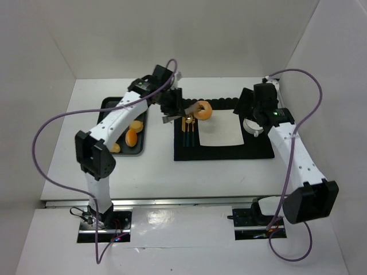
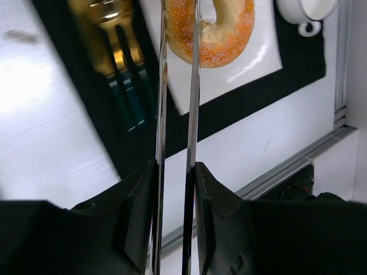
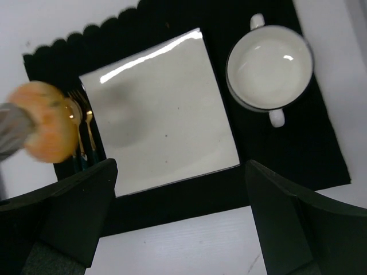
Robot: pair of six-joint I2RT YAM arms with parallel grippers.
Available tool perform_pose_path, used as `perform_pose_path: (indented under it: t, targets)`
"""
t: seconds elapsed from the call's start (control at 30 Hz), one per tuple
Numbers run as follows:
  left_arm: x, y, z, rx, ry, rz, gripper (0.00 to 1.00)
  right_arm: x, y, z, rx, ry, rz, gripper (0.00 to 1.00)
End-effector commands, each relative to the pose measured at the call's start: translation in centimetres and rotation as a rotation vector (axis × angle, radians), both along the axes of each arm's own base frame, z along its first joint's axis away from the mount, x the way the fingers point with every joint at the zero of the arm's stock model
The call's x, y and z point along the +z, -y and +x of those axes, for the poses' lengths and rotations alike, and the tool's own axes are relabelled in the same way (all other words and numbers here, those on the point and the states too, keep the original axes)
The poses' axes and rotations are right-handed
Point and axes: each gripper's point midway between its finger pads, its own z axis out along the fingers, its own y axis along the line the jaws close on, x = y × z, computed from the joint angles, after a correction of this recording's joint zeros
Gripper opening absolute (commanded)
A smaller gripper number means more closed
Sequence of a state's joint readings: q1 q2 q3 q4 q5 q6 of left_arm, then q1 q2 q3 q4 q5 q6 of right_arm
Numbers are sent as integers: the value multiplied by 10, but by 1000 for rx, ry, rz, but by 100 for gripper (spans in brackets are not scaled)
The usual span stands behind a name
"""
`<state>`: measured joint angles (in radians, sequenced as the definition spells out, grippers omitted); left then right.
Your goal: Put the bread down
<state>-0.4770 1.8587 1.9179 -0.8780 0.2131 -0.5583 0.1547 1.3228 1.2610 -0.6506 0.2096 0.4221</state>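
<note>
On the white table [image 1: 160,177], nearest on the left, a black rectangular tray [image 1: 106,103] is seen with several orange-brown rolls [image 1: 132,137] lying in it. To its right a black placemat [image 1: 223,153] with a scalloped far edge is laid out. A glossy white square plate [image 3: 166,114] rests on its middle, and gold-headed cutlery [image 1: 186,130] with dark teal handles lies just left of the plate. The bread [image 2: 221,34] is a ring-shaped piece, golden orange, with a pale inner rim and a rough coat of sugar grains. It is pinched by tongs held in the left pincer [image 2: 179,23], and their two long, thin, mirror-bright metal arms [image 2: 193,114] are pressed against one side of the ring, one arm on each face, so that the rest of the ring stands out to the side of the blades. The bread is held above the mat near the far left corner of the plate, partly over the cutlery; it looks to be raised, and a soft shadow is cast on the plate. The right pincer [image 3: 180,172] is spread wide with nothing between its broad black fingers, and is held over the right part of the mat. Farther right on the mat, beside the plate, a round white cup [image 3: 269,66] with a dark rim and two small handles is set upright.
</note>
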Motion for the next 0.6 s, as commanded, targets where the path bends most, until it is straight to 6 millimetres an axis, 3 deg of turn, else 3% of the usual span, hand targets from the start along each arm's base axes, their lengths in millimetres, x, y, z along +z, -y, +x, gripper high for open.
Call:
perform_pose_path:
  t: [0.0, 0.03, 0.07, 0.13, 0.17, 0.27, 0.33, 0.5, 0.57]
  targets:
    - [17, 58, 11, -83, 59, -98, 20, 58, 21, -11, -79, 153, -27, 99]
    - [12, 70, 11, -100, 49, -110, 20, 59, 21, -14, -79, 159, -26, 99]
    - [-5, 88, 10, -133, 25, -106, 19, 63, 27, -16, -99, 172, -31, 99]
    - [-9, 106, 18, -129, 37, -127, 18, 74, 33, -24, -117, 202, -33, 99]
    - [-26, 118, 18, -154, 9, -130, 18, 77, 36, -29, -128, 207, -39, 99]
    - [-31, 136, 25, -158, 1, -157, 18, 80, 42, -35, -146, 206, -47, 99]
    - [-47, 150, 26, -165, -11, -162, 25, 85, 42, -37, -141, 214, -53, 99]
    - [-49, 150, 30, -163, -4, -145, 46, 83, 47, -39, -157, 204, -61, 99]
    - [-31, 146, 31, -159, 42, -146, 57, 86, 47, -41, -158, 213, -59, 99]
